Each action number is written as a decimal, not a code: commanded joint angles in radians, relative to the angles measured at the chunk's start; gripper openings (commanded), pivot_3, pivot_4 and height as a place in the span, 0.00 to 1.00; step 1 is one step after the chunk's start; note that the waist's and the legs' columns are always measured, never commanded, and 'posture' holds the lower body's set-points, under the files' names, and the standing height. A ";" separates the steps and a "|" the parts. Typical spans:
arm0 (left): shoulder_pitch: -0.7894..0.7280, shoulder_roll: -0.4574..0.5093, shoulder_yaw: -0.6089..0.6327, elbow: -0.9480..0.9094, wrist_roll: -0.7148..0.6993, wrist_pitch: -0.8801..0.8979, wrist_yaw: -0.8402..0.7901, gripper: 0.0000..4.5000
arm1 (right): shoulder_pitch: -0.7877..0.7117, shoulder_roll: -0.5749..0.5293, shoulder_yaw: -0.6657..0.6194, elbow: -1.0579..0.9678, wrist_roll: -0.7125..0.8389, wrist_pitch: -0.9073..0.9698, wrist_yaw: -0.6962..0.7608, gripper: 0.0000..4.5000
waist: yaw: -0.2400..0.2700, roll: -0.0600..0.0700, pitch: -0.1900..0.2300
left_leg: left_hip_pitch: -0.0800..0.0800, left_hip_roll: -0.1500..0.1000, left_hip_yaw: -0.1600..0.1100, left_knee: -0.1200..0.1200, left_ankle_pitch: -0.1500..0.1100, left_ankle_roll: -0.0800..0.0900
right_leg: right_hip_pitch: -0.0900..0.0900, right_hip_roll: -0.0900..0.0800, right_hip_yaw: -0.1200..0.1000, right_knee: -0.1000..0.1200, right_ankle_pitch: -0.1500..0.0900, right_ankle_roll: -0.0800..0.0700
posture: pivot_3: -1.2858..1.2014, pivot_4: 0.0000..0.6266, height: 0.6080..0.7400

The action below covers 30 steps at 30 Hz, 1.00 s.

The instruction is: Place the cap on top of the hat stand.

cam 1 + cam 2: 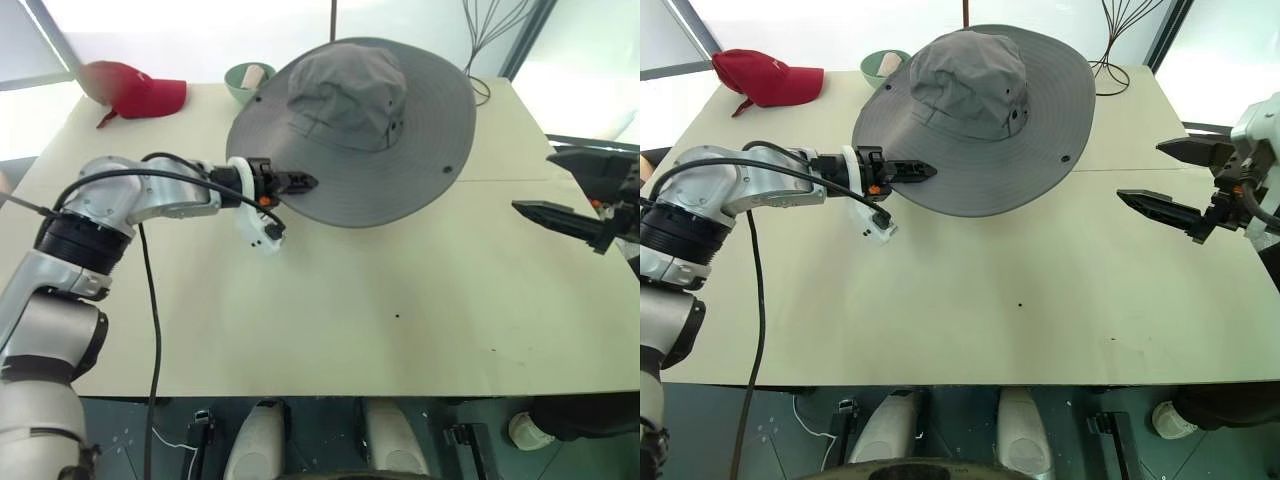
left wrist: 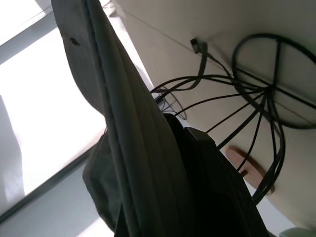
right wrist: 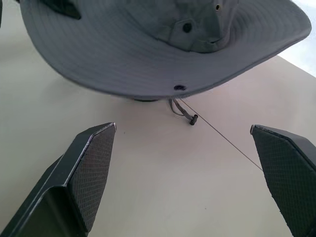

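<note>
On hat stand (image 2: 256,123): cap (image 1: 360,130), brim pinched by left fingers (image 1: 300,183); right fingers (image 3: 94,173) spread, apart

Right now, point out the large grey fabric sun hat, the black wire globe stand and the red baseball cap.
Large grey fabric sun hat (image 1: 345,85): left eye view, on its crown.
Black wire globe stand (image 2: 256,126): left wrist view, on a cage wire.
Red baseball cap (image 1: 765,77): right eye view, on its crown.

Grey cap (image 1: 975,120), plain fabric with dark eyelets, brim edge at the black fingers of the left gripper (image 1: 918,171). Black wire hat stand (image 2: 256,113) just beyond those fingers, under the cap. Cream table (image 1: 970,300) below both grippers. Right gripper (image 3: 185,173): black pads with fine diamond texture. Red baseball cap (image 1: 765,78) and pale green bowl (image 1: 880,66) beyond the left gripper.
</note>
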 commanded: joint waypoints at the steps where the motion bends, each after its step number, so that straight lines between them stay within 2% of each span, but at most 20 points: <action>1: -0.030 0.025 -0.026 0.025 0.041 -0.041 0.039 0.02 | -0.015 -0.003 -0.030 0.002 -0.003 -0.024 -0.013 1.00 | 0.000 0.000 0.000 | 0.000 0.000 0.000 0.000 0.000 0.000 | 0.000 0.000 0.000 0.000 0.000 0.000 | 0.52 0.24 1.00; 5: -0.064 0.020 -0.027 0.066 0.044 -0.048 0.072 0.02 | -0.020 0.003 -0.018 -0.002 0.000 -0.028 -0.028 1.00 | 0.001 0.000 0.000 | 0.000 0.000 0.000 0.000 0.000 0.000 | 0.000 0.000 0.000 0.000 0.000 0.000 | 0.52 0.24 1.00; 7: -0.069 0.016 -0.021 0.082 0.026 -0.047 0.076 0.24 | -0.021 0.006 -0.015 -0.005 0.003 -0.028 -0.034 1.00 | 0.000 0.000 0.000 | 0.000 0.000 0.000 0.000 0.000 0.000 | 0.000 0.000 0.000 0.000 0.000 0.000 | 0.52 0.24 1.00; 8: -0.070 0.015 -0.020 0.089 0.015 -0.051 0.074 0.30 | -0.022 0.007 -0.013 -0.005 0.005 -0.029 -0.036 1.00 | 0.000 0.000 0.000 | 0.000 0.000 0.000 0.000 0.000 0.000 | 0.000 0.000 0.000 0.000 0.000 0.000 | 0.52 0.24 1.00; 12: -0.056 0.019 -0.015 0.091 -0.009 -0.067 0.071 0.73 | -0.027 0.009 -0.007 -0.005 0.008 -0.031 -0.042 1.00 | 0.000 0.000 0.000 | 0.000 0.000 0.000 0.000 0.000 0.000 | 0.000 0.000 0.000 0.000 0.000 0.000 | 0.52 0.24 1.00; 15: -0.045 0.027 -0.012 0.087 -0.014 -0.076 0.074 0.99 | -0.035 0.008 0.001 -0.004 0.009 -0.032 -0.045 1.00 | 0.000 0.000 0.000 | 0.000 0.000 0.000 0.000 0.000 0.000 | 0.000 0.000 0.000 0.000 0.000 0.000 | 0.52 0.24 1.00; 22: 0.020 0.069 0.025 0.039 -0.058 -0.083 0.072 0.99 | -0.048 -0.005 0.040 0.012 -0.017 -0.056 -0.031 1.00 | -0.001 0.000 0.000 | 0.000 0.000 0.000 0.000 0.000 0.000 | 0.000 0.000 0.000 0.000 0.000 0.000 | 0.52 0.24 1.00; 26: 0.102 0.120 0.085 -0.025 -0.204 -0.080 0.011 0.99 | -0.021 -0.019 0.078 0.008 -0.072 -0.104 -0.005 1.00 | -0.004 0.000 0.000 | 0.000 0.000 0.000 0.000 0.000 0.000 | 0.000 0.000 0.000 0.000 0.000 0.000 | 0.52 0.24 1.00; 30: 0.205 0.174 0.171 -0.120 -0.440 -0.014 -0.112 0.99 | -0.006 -0.017 0.121 -0.003 -0.124 -0.158 0.012 1.00 | -0.004 0.000 0.000 | 0.000 0.000 0.000 0.000 0.000 0.000 | 0.000 0.000 0.000 0.000 0.000 0.000 | 0.52 0.24 1.00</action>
